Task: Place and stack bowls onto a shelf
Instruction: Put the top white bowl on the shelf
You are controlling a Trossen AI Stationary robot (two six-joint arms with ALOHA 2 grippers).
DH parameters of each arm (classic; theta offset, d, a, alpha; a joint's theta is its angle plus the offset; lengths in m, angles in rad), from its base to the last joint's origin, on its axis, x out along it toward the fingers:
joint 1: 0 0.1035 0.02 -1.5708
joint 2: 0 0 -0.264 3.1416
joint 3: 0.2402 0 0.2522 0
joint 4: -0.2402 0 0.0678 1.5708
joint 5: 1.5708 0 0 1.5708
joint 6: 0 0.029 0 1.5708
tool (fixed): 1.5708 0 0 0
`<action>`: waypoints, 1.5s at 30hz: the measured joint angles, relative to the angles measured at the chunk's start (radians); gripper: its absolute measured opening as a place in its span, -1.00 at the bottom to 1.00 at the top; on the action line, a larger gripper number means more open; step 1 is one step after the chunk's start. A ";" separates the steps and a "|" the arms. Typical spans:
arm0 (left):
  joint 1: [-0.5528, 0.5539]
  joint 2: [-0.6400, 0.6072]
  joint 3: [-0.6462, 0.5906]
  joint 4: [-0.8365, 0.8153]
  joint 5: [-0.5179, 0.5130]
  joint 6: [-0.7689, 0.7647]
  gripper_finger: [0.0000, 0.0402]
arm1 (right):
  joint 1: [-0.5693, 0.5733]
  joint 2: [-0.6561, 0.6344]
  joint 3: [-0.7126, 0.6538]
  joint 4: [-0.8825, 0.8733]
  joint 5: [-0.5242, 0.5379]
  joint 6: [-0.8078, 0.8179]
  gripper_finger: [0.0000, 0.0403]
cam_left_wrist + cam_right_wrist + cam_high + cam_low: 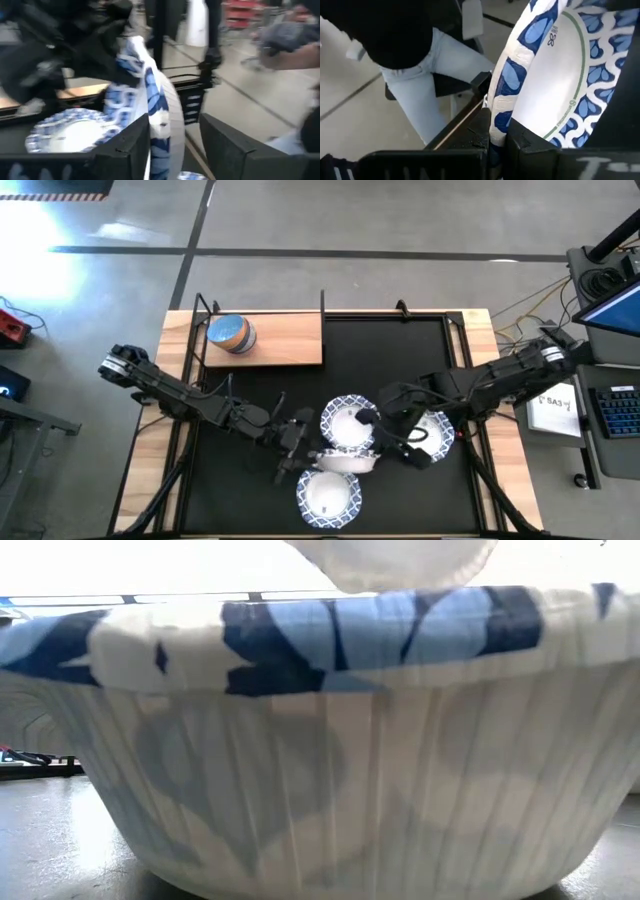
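- Mat of black material [400, 350] covers most of the table; the flat light-wood shelf [290, 340] with thin black posts sits at its far left corner, carrying only a small blue bowl [231, 333].
- Three white paper bowls with blue patterned rims lie flat on the mat: a centre bowl [345, 423], a near bowl [328, 494] and a right-hand bowl [436, 436], all well apart from the shelf.
- A fourth patterned bowl [545, 80] is held tilted between the two grippers, just above the near bowl.
- The right gripper [497, 140] has its fingers clamped on that bowl's rim.
- The left gripper [175, 145] has its fingers apart, straddling the same rim [155, 100] — not clearly pinching yet.
- Judged a handover: the left should close firmly on the rim before the right lets go — otherwise the light bowl may drop.
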 joint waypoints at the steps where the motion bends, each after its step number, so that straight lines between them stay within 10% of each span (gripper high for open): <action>1: -0.001 0.001 0.000 -0.001 0.022 -0.011 -0.32 | 0.000 0.013 0.023 -0.022 0.000 -0.010 -0.96; 10: -0.002 0.002 -0.001 -0.010 0.108 -0.047 -0.96 | 0.001 0.078 0.133 -0.118 -0.004 -0.009 -0.96; 26: -0.002 0.003 -0.001 -0.012 0.132 -0.054 -0.99 | -0.002 0.084 0.159 -0.108 0.016 0.125 -0.69; 45: 0.000 0.003 -0.002 -0.049 0.130 -0.131 -1.00 | -0.003 -0.021 0.159 -0.227 0.378 0.308 0.15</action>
